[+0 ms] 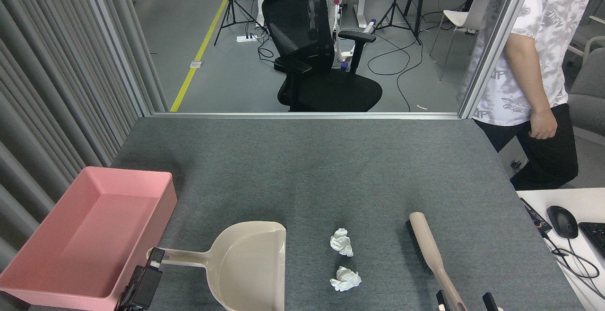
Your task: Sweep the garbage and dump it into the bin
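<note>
A lab: tripods (231, 4), floor cables (406, 65), partitioned test table (312, 169).

Dustpan (248, 263) between bin (56, 282) and garbage (344, 261).

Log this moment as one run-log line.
left gripper at dustpan handle | right gripper straddles brush handle | two wads unswept | bin empty

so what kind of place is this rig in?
Probably a robotics lab or test bay: a grey felt table fenced by aluminium framing, tripods and cables on the floor, and a desk with a mouse alongside.
</note>
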Controlling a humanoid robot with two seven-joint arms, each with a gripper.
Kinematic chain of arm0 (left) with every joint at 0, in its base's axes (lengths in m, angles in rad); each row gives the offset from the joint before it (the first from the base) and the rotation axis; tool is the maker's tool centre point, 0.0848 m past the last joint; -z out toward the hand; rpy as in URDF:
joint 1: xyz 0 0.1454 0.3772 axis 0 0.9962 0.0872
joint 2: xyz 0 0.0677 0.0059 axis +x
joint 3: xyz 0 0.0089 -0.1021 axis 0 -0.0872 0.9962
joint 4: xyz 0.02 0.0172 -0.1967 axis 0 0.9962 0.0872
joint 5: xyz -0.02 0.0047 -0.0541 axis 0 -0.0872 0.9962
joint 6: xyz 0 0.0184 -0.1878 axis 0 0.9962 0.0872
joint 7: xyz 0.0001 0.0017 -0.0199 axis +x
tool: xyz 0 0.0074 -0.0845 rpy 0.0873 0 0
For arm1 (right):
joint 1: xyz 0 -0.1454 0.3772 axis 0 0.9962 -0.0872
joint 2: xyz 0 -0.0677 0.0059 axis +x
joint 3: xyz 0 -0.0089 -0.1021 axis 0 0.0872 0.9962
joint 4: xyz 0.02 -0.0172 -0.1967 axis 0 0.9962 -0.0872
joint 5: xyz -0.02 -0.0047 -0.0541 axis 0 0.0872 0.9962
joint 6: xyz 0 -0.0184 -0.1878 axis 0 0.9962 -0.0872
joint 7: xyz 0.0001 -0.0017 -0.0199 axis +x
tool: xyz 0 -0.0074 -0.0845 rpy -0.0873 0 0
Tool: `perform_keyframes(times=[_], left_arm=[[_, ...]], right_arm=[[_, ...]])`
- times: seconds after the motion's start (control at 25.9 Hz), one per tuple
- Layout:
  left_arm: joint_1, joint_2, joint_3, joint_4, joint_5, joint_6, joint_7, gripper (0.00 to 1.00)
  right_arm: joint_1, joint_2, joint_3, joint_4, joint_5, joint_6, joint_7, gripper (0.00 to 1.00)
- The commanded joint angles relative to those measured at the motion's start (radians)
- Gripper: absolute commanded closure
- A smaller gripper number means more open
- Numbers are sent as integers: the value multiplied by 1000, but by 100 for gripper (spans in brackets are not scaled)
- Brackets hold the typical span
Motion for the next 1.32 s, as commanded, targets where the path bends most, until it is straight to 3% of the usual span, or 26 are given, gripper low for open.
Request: perform_keyframes(times=[0.0,0.58,0.89,1.08,1.28], left_arm=[[-7,-20,-17,42,3,-2,-2,0],[-137,-46,-8,281,5,-31,12,0],[-182,-46,-4,298,9,-29,17,0],[-209,-46,-3,344,8,-35,55,5],[-223,-44,-4,359,5,-37,55,2]], right_arm=[[0,-1,-1,0,0,0,2,1],[2,-3,-2,0,0,0,4,1],[5,-1,-16,2,0,0,4,1],[11,-1,-21,2,0,0,4,1],[15,-1,-22,2,0,0,2,1]])
